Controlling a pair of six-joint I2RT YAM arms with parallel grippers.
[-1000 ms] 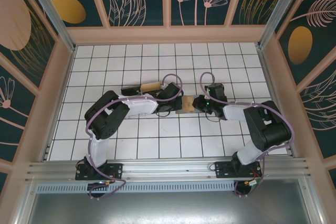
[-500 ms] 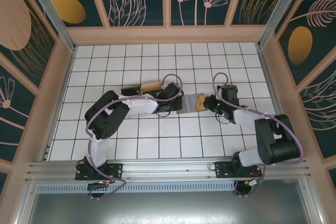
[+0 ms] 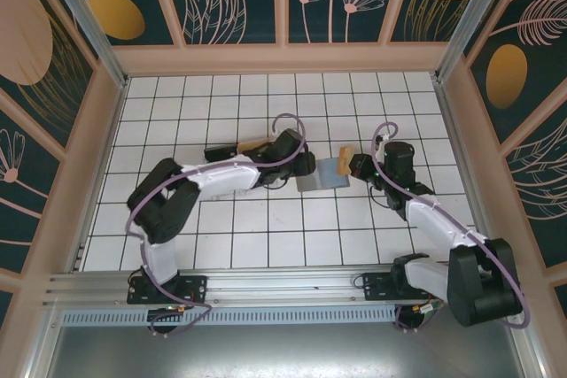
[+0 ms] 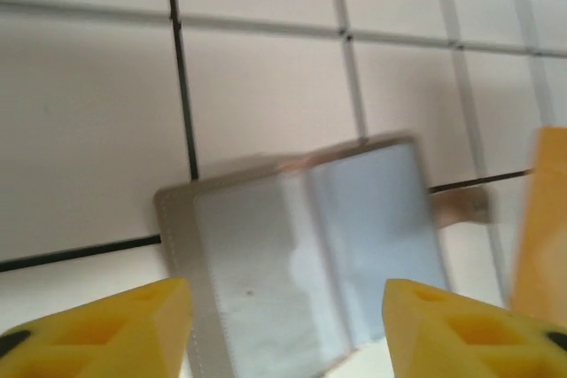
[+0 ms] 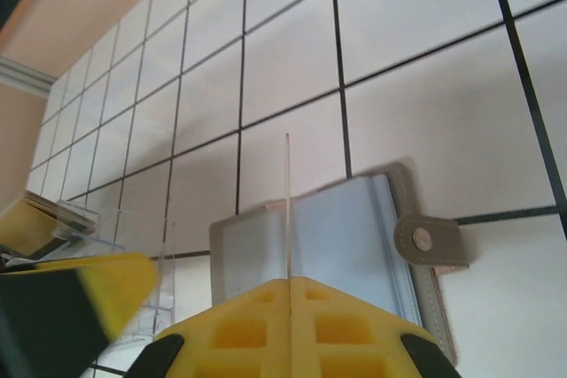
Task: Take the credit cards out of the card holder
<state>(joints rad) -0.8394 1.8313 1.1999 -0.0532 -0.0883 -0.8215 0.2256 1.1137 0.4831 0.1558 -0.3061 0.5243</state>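
Overhead — wrists close over card holder (image 4: 310,245)

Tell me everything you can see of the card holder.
The card holder lies open and flat on the white tiled table, a grey cover with two see-through pockets side by side across a centre fold. A grey tab with a snap sticks out of one short edge. Whether cards remain inside I cannot tell. The left gripper hangs open over it; the right gripper, beside it, is shut on a card.

No legible text or markings anywhere
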